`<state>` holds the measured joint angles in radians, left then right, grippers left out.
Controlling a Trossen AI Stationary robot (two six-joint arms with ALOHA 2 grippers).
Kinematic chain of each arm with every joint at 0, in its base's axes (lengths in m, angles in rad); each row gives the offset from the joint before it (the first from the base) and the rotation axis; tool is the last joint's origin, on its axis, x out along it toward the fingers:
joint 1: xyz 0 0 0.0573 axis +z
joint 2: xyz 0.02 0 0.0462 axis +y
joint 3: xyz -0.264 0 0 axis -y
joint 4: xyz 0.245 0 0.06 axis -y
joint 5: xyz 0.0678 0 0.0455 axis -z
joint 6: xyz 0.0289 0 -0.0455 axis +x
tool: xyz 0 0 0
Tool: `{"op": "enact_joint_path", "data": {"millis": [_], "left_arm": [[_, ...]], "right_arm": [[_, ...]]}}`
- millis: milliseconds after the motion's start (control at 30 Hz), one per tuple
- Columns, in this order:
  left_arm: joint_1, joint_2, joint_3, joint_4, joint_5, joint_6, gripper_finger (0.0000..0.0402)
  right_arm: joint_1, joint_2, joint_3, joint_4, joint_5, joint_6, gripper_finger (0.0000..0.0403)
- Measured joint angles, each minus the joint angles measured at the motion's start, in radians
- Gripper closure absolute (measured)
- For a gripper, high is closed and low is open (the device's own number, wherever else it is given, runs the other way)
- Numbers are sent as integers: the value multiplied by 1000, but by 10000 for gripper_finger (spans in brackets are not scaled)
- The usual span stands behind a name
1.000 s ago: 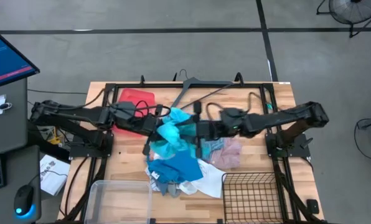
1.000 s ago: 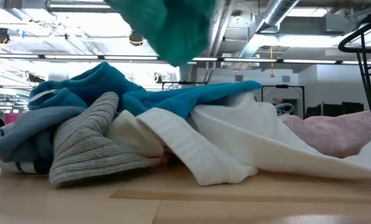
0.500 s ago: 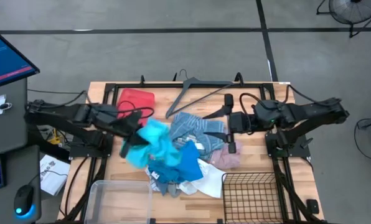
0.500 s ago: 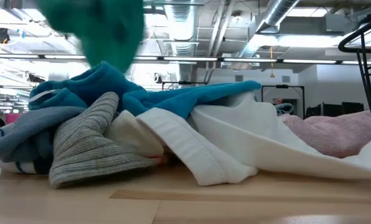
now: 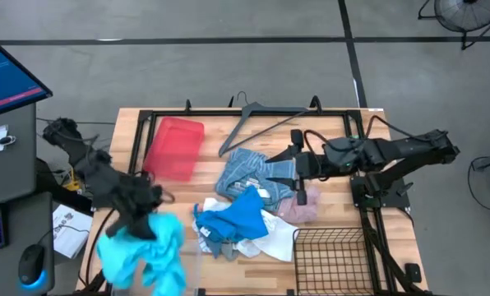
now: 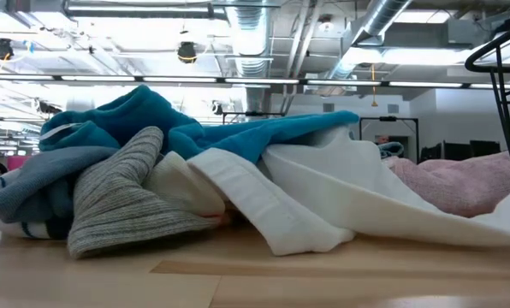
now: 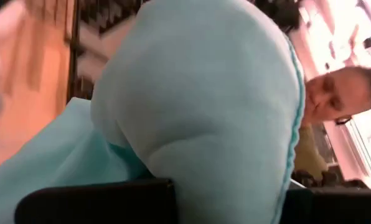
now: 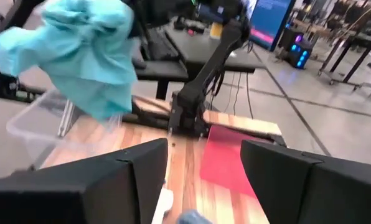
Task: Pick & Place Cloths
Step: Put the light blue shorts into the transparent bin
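Note:
My left gripper (image 5: 140, 220) is shut on the bright turquoise cloth (image 5: 142, 251) at the table's near left, above the clear plastic bin (image 5: 167, 271). The right wrist view shows that cloth (image 8: 79, 53) hanging over the bin (image 8: 48, 124). The other cloths lie piled mid-table: deeper blue (image 5: 238, 215), white (image 5: 276, 240), pale pink (image 5: 307, 205), blue-striped (image 5: 249, 168) and grey (image 5: 220, 245). My right gripper (image 5: 290, 168) hovers open over the pile's far right side, with nothing between its fingers (image 8: 111, 180). My left gripper holds a bunched part of the turquoise cloth (image 7: 192, 168); the cloth itself fills the wrist view and hides the fingertips. The fingers come nearly level, slanting toward the table's near edge. The cloth hangs slack below and ahead of them, clear of the table.
A red tray (image 5: 175, 146) lies at the far left and a grey hanger (image 5: 257, 119) along the far edge. A wire basket (image 5: 331, 259) stands at the near right. A person shows in the room beyond the table in the left wrist view.
My left gripper has swung from above the pile toward the table's near left corner, rolling as it went. It has carried the turquoise cloth out over the clear bin and out of the low view. My right gripper has drawn back toward the table's right edge.

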<state>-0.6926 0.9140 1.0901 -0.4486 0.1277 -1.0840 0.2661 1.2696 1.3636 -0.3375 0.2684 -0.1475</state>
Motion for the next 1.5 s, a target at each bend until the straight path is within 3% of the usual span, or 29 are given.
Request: {"op": "enact_joint_path", "data": {"millis": [267, 567, 1500], "left_arm": [[-163, 152, 0, -32, -90, -28, 357], [-188, 232, 0, -349, -230, -76, 357], [-225, 614, -11, -448, -237, 31, 356]], "right_arm": [[-5, 61, 2, -17, -4, 9, 209], [-5, 97, 1, -37, -5, 44, 213], [-7, 97, 1, -104, -5, 96, 217]]}}
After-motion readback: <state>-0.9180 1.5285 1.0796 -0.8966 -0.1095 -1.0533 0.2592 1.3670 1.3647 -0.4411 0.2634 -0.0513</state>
